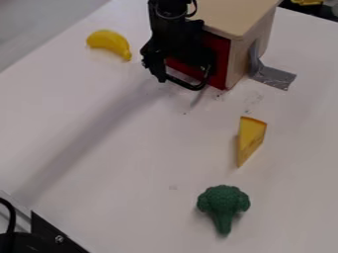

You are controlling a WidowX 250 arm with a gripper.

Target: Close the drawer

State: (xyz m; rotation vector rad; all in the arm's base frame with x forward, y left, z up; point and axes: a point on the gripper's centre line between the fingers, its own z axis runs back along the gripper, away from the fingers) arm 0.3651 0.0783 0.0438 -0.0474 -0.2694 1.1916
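The black gripper point(182, 79) hangs at the front of the wooden box, its fingers spread apart with no object held between them. Behind and beside it shows the red drawer front point(219, 52), which looks close against the box's front edge at its right side. The arm covers much of the drawer's left and middle, so any small gap there is hidden. A dark curved bar runs low across the drawer front between the fingers; whether it touches them I cannot tell.
The light wooden box point(241, 17) stands at the top, with grey tape point(274, 77) at its right side. A yellow banana point(109, 42) lies left of the arm. Cheese wedge point(251, 138) and green broccoli point(224, 205) lie nearer on the white table point(119, 163).
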